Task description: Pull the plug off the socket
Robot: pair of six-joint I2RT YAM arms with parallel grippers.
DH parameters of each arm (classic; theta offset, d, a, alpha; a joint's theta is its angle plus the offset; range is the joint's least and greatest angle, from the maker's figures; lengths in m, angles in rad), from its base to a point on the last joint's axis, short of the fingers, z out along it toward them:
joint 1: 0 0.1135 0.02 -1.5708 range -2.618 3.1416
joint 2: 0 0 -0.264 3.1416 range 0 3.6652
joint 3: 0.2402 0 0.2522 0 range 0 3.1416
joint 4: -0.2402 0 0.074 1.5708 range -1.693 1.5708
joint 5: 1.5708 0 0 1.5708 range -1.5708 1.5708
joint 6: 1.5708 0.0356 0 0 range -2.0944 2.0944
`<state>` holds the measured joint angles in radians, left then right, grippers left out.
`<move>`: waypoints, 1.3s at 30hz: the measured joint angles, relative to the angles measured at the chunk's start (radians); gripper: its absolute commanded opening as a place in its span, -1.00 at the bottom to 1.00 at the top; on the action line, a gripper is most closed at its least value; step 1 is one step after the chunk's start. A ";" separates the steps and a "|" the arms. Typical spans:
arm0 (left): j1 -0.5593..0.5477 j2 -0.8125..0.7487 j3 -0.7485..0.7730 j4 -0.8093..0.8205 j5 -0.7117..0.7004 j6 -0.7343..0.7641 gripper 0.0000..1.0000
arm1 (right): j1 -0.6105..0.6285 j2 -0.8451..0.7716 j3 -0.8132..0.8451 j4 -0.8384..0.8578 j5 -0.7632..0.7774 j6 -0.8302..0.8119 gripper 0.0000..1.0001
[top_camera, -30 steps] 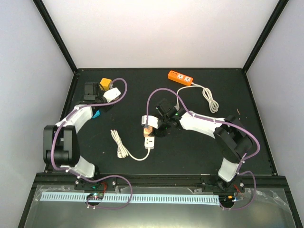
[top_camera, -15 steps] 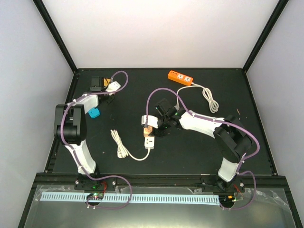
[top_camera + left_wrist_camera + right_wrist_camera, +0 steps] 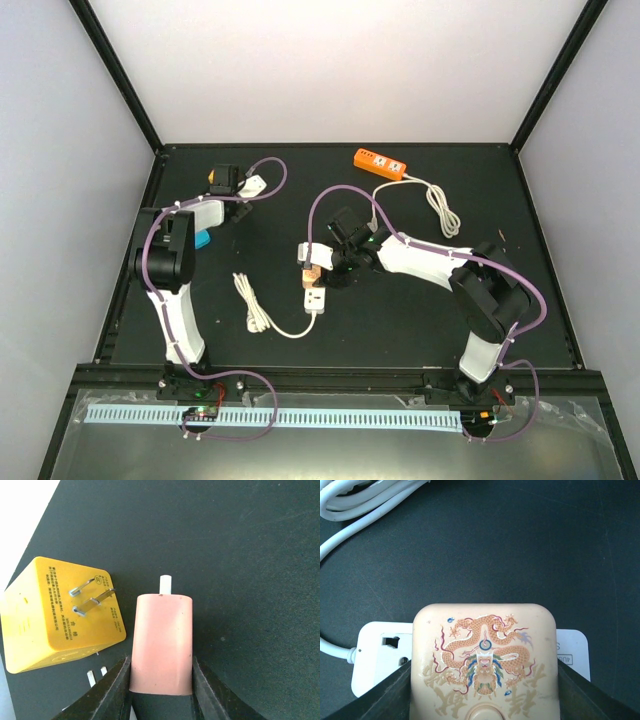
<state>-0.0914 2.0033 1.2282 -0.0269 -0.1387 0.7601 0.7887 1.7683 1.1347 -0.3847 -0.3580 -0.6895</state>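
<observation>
At ten o'clock on the black table (image 3: 400, 320), the left gripper (image 3: 161, 690) opens around a pink rectangular plug (image 3: 161, 645), free of any socket, beside a yellow cube adapter (image 3: 60, 615). At centre, the right gripper (image 3: 484, 700) clamps the cream dragon-printed plug (image 3: 484, 655), apparently seated in the white socket block (image 3: 375, 655); that pull remains. Its prongs are hidden, both grippers' fingertips in view.

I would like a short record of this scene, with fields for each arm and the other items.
left fingers: opening around pink plug
beside it: yellow adapter, prongs exposed, not touching the plug
right fingers: shut on dragon plug
dragon plug: sits on white socket
far side: orange power strip, untouched
</observation>
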 measured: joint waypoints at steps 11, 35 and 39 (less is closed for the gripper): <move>-0.010 -0.005 0.000 -0.102 0.064 -0.014 0.14 | 0.000 0.000 0.000 -0.001 0.000 0.000 -0.85; -0.006 -0.438 -0.078 -0.382 0.547 -0.047 0.97 | -0.005 -0.001 -0.024 -0.050 0.029 0.018 0.98; -0.006 -0.468 -0.079 -0.435 0.623 -0.028 0.98 | -0.006 -0.004 -0.055 -0.079 0.040 0.026 1.00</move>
<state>-0.0975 1.5349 1.1488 -0.4618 0.4847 0.7319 0.7830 1.7645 1.0801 -0.4641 -0.3180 -0.6632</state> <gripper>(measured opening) 0.987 0.996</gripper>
